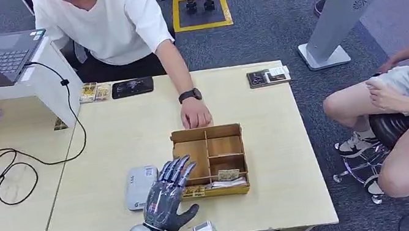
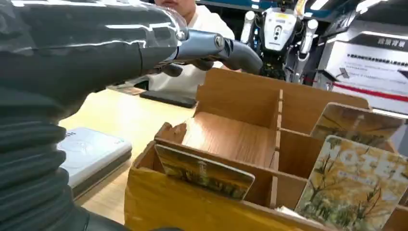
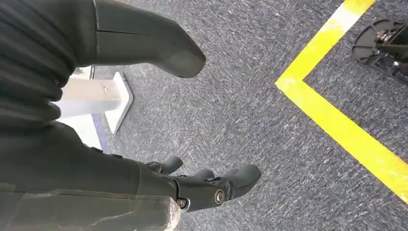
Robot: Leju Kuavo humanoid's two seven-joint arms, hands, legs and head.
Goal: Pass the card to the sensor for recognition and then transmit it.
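The left hand (image 1: pixel 168 194) hovers over the near left corner of the wooden box (image 1: pixel 230 130), fingers spread wide and holding nothing. The right hand (image 3: pixel 202 185) hangs beside the body over carpet, fingers loosely apart, also empty.

The card (image 2: pixel 204 172) to fetch stands on edge in the box's near left compartment, leaning against the divider. 2 more cards (image 2: pixel 358 185) stand in the compartment beside it. The sensor (image 1: pixel 141 186), a flat grey reader, lies on the counter (image 1: pixel 129 127) just left of the box, near the hand.

Risks, as I judge them:
- The card sits low in a narrow slot. Broad fingers coming down may jam on the front wall or divider, or press the card flat instead of pinching it.
- A push against the light box could slide it across the counter. A person's hand (image 1: pixel 196 115) rests at its far edge and may steady it, but it could also be bumped if the box shifts.
- A thin, glossy card is easy to lose from a shallow pinch, so it may drop on the way to the sensor.
- The sensor lies so near that the hand could knock it on the way across.
- Reaching too far right would catch the other cards instead.
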